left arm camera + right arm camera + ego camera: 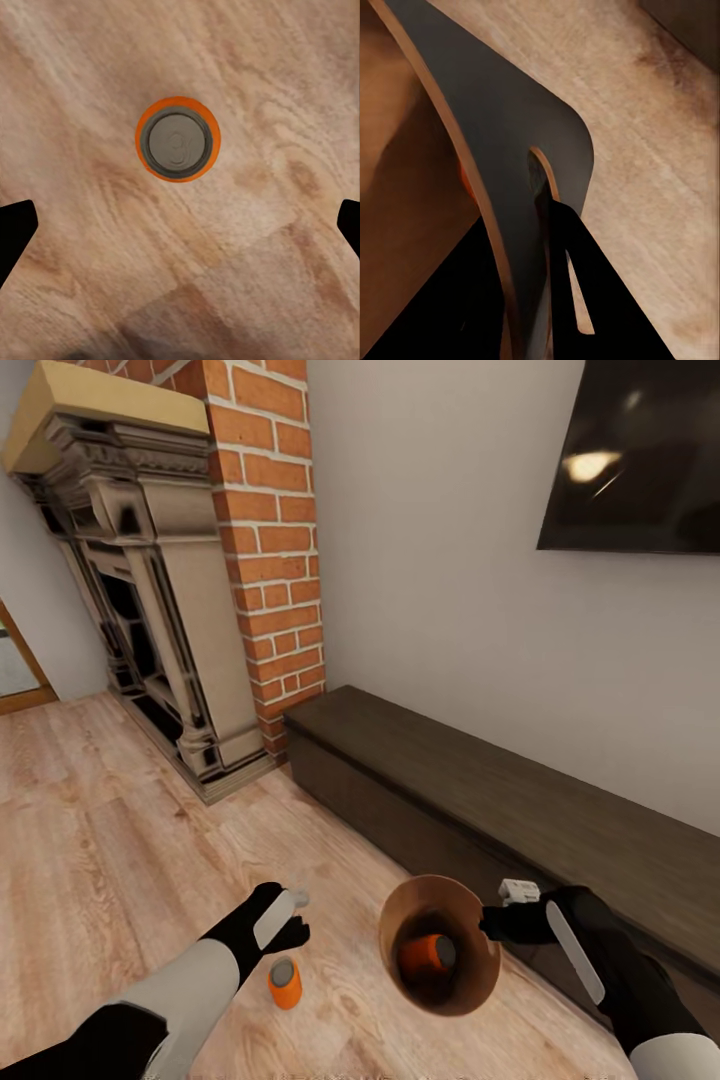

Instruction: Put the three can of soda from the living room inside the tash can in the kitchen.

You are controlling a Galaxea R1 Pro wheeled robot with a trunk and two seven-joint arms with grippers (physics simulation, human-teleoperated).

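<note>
From the head view, the small round tapered bin with tan-brown inside is tipped so its mouth faces up toward the camera, its long axis slanting away and down; the right hand grips its rim at the side, black fingers closed on the wall; inside it, deep at the bottom, lies an orange cylindrical soda can, its grey end turned sideways, partly sunk in shadow; the bin's outer wall is mostly hidden behind its own mouth; just below the left hand a second orange soda can stands upright on the pale wood floor, grey top up, long axis vertical; the left hand hovers above it, apart from it, how wide it is spread hard to judge here.

From the left wrist view, the upright orange can is seen end-on, between and beyond the two black fingertips, which sit far apart at the frame edges, released and touching nothing.

From the right wrist view, the grey bin wall runs between the dark fingers, clenched on it; a sliver of orange shows inside; the rest is cut off.
</note>
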